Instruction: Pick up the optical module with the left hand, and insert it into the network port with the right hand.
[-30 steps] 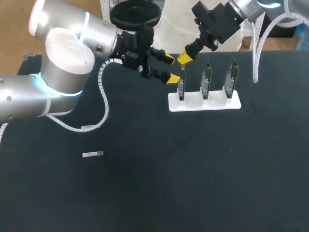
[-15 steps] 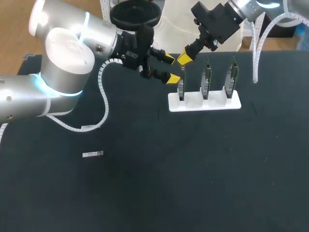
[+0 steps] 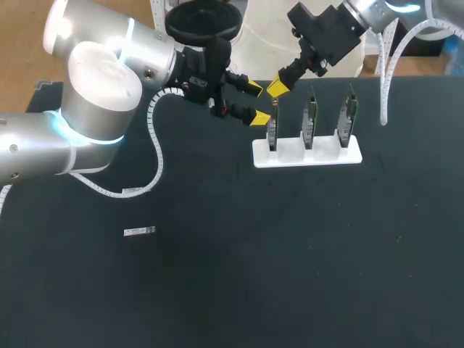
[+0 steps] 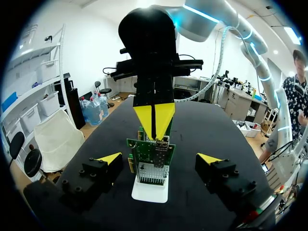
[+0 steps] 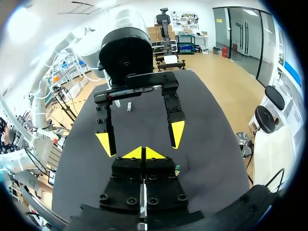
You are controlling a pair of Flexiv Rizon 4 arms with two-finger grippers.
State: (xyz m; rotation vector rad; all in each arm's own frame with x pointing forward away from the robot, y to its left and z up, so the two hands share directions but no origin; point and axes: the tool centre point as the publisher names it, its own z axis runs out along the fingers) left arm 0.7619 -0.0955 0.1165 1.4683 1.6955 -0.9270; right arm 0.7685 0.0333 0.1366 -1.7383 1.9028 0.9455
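Left gripper (image 3: 254, 102), jaws apart, upper centre of the head view, just beside the leftmost of three upright circuit cards (image 3: 272, 130) held in a white stand (image 3: 319, 156). Right gripper (image 3: 277, 88), tips pressed together, just above that card. Optical module (image 3: 139, 232) lies flat on the black table (image 3: 290, 254), lower left, well apart from both grippers.
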